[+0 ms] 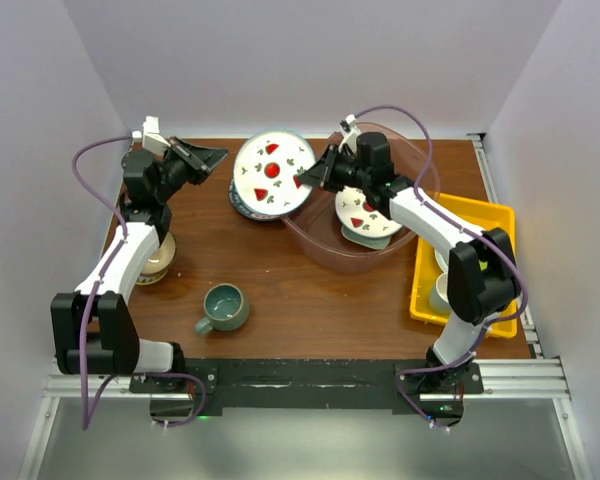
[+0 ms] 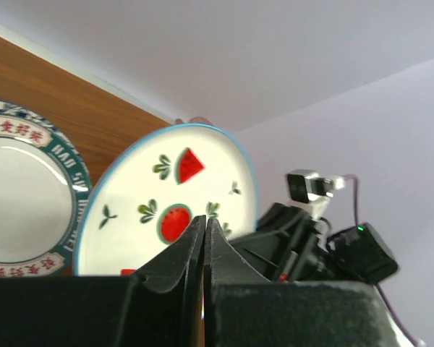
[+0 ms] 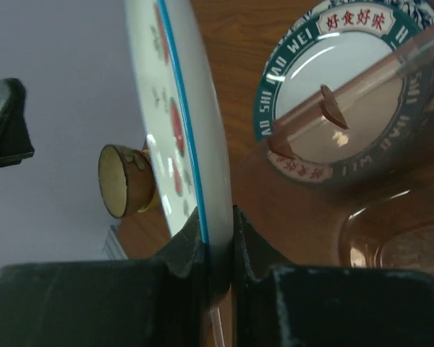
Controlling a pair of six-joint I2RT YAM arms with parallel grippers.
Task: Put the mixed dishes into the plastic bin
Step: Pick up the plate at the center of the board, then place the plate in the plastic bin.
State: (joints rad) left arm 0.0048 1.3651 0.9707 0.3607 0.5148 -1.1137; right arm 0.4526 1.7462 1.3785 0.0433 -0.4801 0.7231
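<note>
1. My right tool (image 1: pixel 302 180) is clamped on the rim of a watermelon plate (image 1: pixel 270 170). The right wrist view shows one finger (image 3: pixel 184 249) pressed against each face of the plate's blue edge.
2. That watermelon plate is tipped up on edge, its painted face toward the top camera, and it stands just left of the plastic bin (image 1: pixel 325 255).
3. A blue-patterned plate (image 1: pixel 242 207) lies flat on the table (image 1: pixel 310 310) under the lifted one. From the right wrist I see part of it through the bin's clear wall.
4. A second watermelon plate (image 1: pixel 365 220) already lies inside the plastic bin, partly hidden by my right arm.
5. My left tool (image 1: pixel 215 155) is closed with nothing between its fingers, which meet tip to tip in the left wrist view. It hangs above the far left of the table, pointing at the raised plate and apart from it.
6. The grey-teal mug (image 1: pixel 223 307) stands upright near the front of the table, well apart from the bin.
7. A yellowish bowl (image 1: pixel 158 258) sits at the left edge, partly under my left arm.
8. The yellow tray (image 1: pixel 477 207) is on the right, beside the bin.
</note>
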